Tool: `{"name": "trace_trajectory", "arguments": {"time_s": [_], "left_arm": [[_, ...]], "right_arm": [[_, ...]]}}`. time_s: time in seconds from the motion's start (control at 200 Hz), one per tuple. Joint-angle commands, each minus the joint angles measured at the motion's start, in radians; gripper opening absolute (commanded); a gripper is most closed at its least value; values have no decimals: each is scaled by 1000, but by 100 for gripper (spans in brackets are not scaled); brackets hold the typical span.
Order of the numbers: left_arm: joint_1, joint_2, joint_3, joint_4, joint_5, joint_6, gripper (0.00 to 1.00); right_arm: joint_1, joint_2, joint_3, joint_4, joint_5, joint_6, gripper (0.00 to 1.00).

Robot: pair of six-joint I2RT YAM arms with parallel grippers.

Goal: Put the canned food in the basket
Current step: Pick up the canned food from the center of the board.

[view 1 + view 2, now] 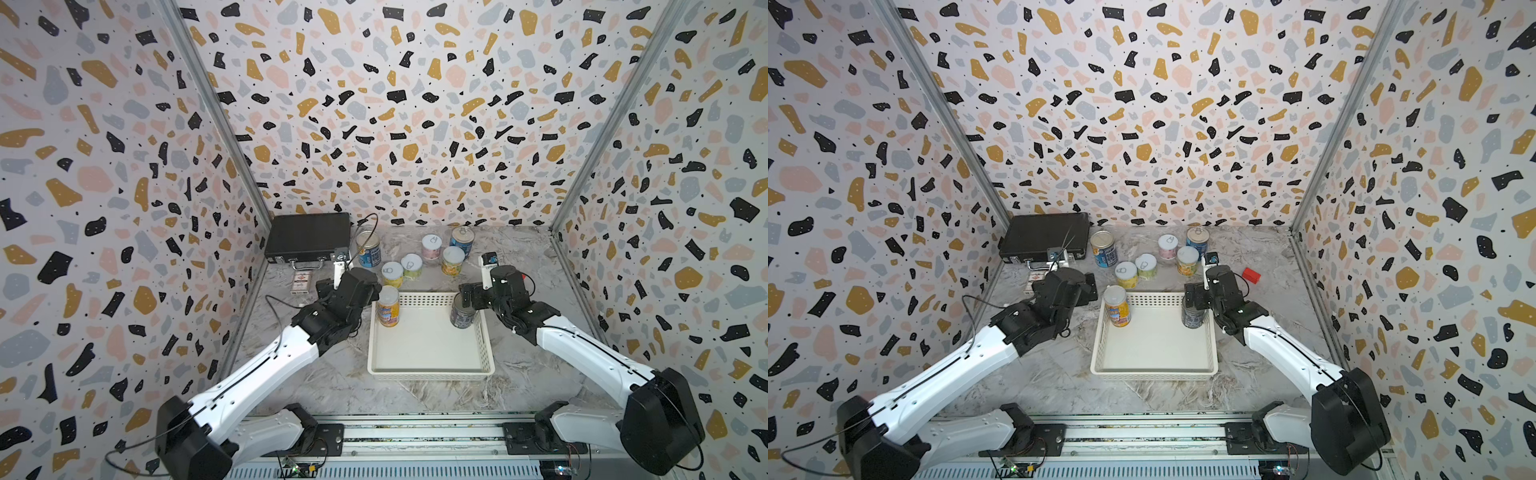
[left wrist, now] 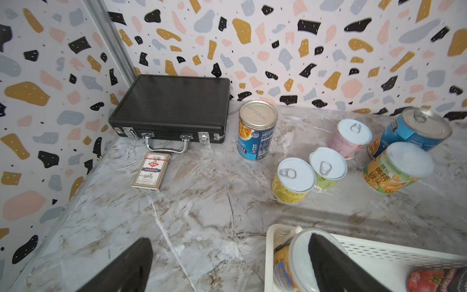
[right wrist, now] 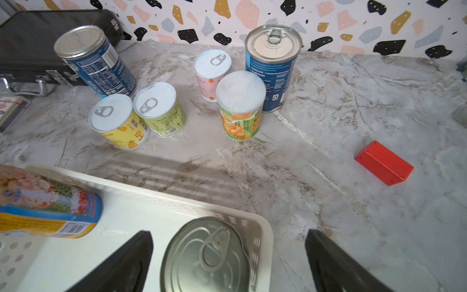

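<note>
Basket [image 1: 430,376], white, on counter [image 1: 324,374]: orange-yellow can [image 1: 388,306] and navy can [image 1: 461,316] upright in its far corners, seemingly to leave room; six cans [image 1: 411,266] stand beyond; left hand [image 2: 230,250], right hand [image 3: 228,235] spread, gripping nothing.

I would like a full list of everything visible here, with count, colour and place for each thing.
Shallow white perforated plastic basket: one, white, centre of marbled table.
Orange-yellow can, white lid: one, basket's far left corner.
Navy can, bare-metal top: one, basket's far right corner.
Cylindrical cans on table: six; blue, blue, pink, green-orange, yellow, green; beyond basket.
Black ribbed briefcase: one, far left corner.
Flat card packet: one, red-white, before briefcase.
Small block: one, red, right of cans.
Left end effector: one, black, open, beside orange-yellow can.
Right end effector: one, black, open, over navy can.
</note>
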Motion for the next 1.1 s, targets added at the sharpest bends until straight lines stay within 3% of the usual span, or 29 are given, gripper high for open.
{"name": "trace_trajectory", "arguments": {"time_s": [0.0, 0.13, 0.315, 0.46, 0.571, 0.771, 1.096], "left_arm": [[-3, -68, -26, 28, -20, -55, 100], [-2, -40, 46, -124, -36, -125, 100], [-3, -33, 31, -81, 8, -125, 100], [1, -50, 39, -147, -61, -275, 100], [8, -52, 57, -210, -92, -345, 100], [20, -11, 86, -256, -94, -377, 100], [23, -56, 53, -245, -115, -405, 100]], "right_arm": [[0, -29, 24, -27, 120, 39, 100], [1, -31, 40, -56, 200, 66, 100], [-2, 14, 124, -117, 119, 23, 100], [-24, 148, 257, -173, 108, 12, 100], [-75, 279, 349, -164, 10, 30, 100], [-144, 531, 550, -194, -67, -8, 100], [-183, 763, 780, -190, -161, -92, 100]]}}
